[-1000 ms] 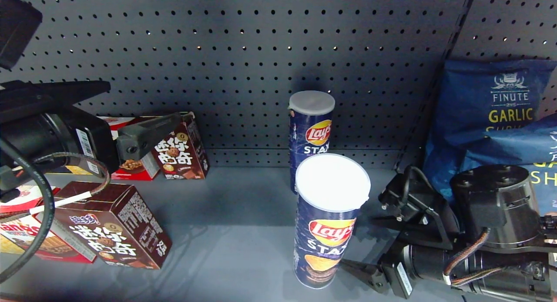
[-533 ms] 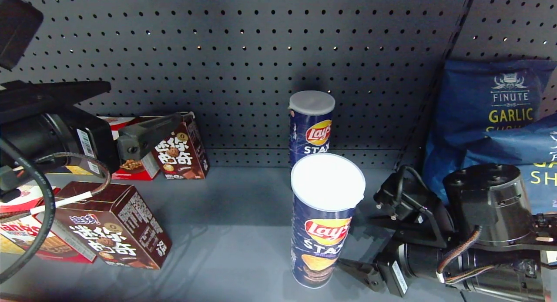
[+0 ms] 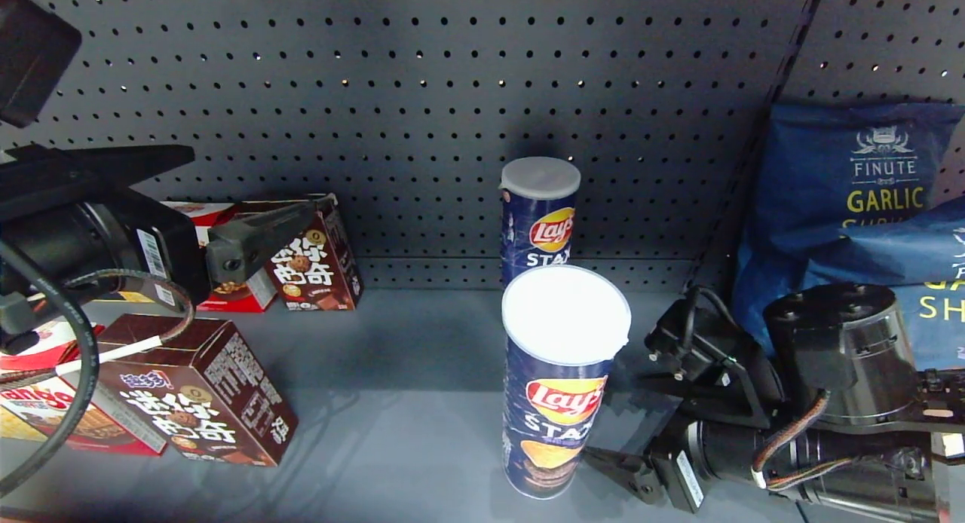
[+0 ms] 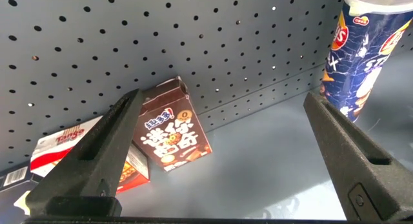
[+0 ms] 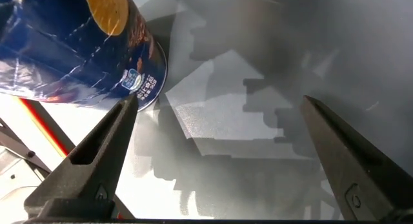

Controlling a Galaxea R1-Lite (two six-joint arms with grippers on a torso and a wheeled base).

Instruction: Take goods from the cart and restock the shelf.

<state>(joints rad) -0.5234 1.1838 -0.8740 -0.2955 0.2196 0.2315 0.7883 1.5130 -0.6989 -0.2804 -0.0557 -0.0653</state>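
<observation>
- Right gripper (image 5: 218,101): spread wide, clasping nothing, with bare shelf (image 3: 422,402) floor between the fingers.
- One right finger (image 3: 622,469): low over the shelf floor, tip just beside the foot of the front can (image 3: 562,402), at its 4 o'clock. Cannot tell whether it touches.
- Left gripper (image 4: 221,98): also spread wide and holding nothing. Hangs above the left part of the shelf, at 9 o'clock of the cans and well apart from them.
- Front can: upright on the shelf floor, near the middle and toward the front edge, white lid on top, dark blue wall with a red and yellow badge.
- Back can (image 3: 539,214): upright at 12 o'clock of the front can, just behind it and close to the pegboard (image 3: 422,93), with a clear grey lid.
- Rear brown box (image 3: 313,263): leaning by the pegboard at 9 o'clock of the back can, well apart from it. Seen beyond the gap between the left fingers, ungripped.
- Red box (image 3: 234,303): just beside the rear brown box, at its 9 o'clock, partly hidden by the left gripper.
- Front brown box (image 3: 203,395): standing upright at 9 o'clock of the front can, well apart from it, resting against a red-and-white box (image 3: 38,421) at the left edge.
- Blue bags (image 3: 852,199): upright in the next bay, at 2 o'clock of the front can, beyond the dividing post and behind the right arm.
</observation>
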